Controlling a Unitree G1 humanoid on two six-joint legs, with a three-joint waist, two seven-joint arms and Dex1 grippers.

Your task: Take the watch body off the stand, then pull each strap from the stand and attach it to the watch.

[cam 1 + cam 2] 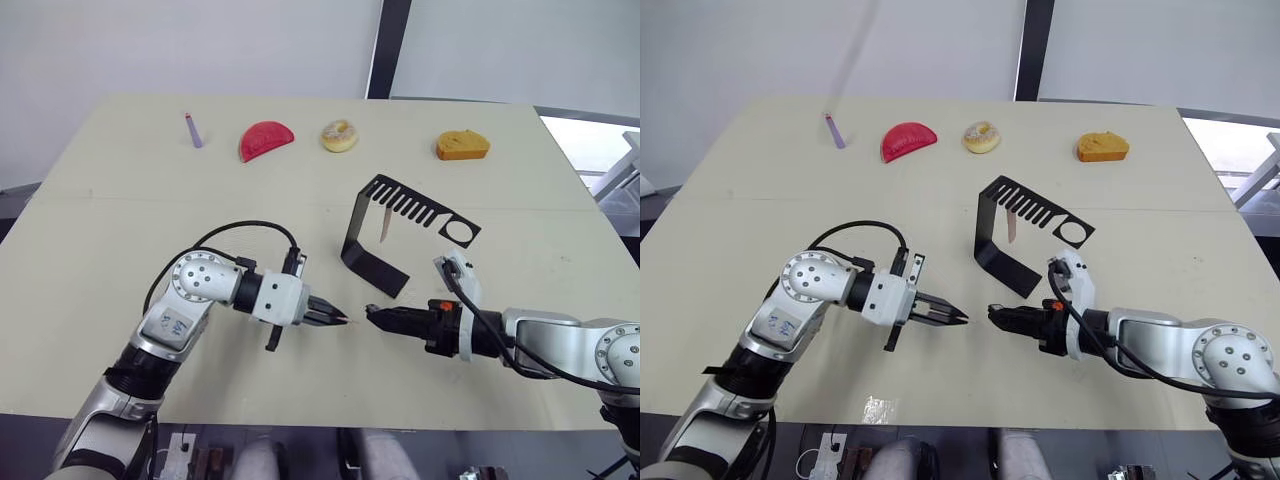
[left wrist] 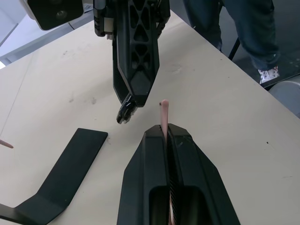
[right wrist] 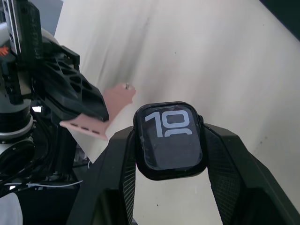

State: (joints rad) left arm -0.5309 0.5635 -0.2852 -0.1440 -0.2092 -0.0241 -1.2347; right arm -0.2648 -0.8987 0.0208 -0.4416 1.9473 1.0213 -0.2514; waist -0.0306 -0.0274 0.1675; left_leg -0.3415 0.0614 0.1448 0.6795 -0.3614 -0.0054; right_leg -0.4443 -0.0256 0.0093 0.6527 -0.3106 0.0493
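The black stand (image 1: pixel 400 225) is upright at the table's middle right, and one pale pink strap (image 1: pixel 384 226) hangs from its comb-slotted arm. In front of it my two grippers point at each other, tips a short gap apart. My left gripper (image 1: pixel 338 319) is shut on the other strap (image 2: pixel 163 115), whose end sticks out past the fingertips. My right gripper (image 1: pixel 373 314) is shut on the watch body (image 3: pixel 169 140), screen showing white digits. In the right wrist view the held strap (image 3: pixel 101 112) ends just beside the watch body's edge, not touching it.
Along the table's far side lie a purple stick (image 1: pixel 194 131), a red slice (image 1: pixel 265 139), a doughnut (image 1: pixel 339 135) and an orange piece (image 1: pixel 462 146). A person's legs (image 2: pixel 243 33) stand off the table's edge.
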